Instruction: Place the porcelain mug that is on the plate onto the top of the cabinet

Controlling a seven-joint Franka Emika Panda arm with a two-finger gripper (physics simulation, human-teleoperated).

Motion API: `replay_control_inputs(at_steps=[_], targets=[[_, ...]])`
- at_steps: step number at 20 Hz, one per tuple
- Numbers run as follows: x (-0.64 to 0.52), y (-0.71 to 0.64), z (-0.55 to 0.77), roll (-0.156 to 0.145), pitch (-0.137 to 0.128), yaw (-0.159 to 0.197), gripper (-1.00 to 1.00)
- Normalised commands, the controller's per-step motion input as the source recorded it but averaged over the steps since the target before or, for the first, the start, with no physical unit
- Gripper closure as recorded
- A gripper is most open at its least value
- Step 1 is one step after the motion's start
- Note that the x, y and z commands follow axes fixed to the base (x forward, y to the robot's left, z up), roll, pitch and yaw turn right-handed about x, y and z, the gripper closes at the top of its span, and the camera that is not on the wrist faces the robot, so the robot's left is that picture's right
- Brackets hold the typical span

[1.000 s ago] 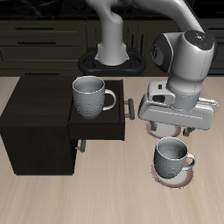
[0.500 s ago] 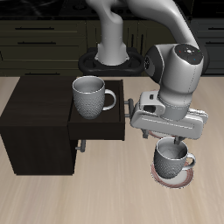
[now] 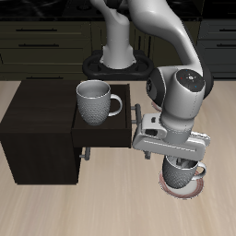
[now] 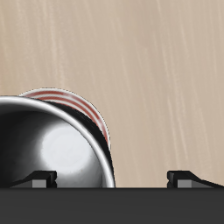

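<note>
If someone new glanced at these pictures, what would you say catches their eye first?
Probably the big grey-white gripper, hanging right over the porcelain mug on the plate near the table's front edge, jaws apart. Next, the look-alike mug in the open drawer of the near-black cabinet.

The porcelain mug (image 3: 182, 171) sits on the plate (image 3: 182, 191) beside the cabinet (image 3: 41, 129), seemingly apart.

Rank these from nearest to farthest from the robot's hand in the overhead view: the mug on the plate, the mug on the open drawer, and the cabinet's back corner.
1. The mug on the plate, directly under the hand.
2. The mug on the open drawer, off to the side and farther back.
3. The cabinet's back corner, beyond that mug, farthest away.
</note>
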Motion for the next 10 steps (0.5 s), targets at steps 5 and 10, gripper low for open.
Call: replay_control_inputs(at_steps=[5, 10], targets=[[0.06, 0.13, -0.48, 0.023, 0.073, 0.006, 1.00], [-0.03, 0.18, -0.15, 0.040, 0.017, -0.031, 1.00]])
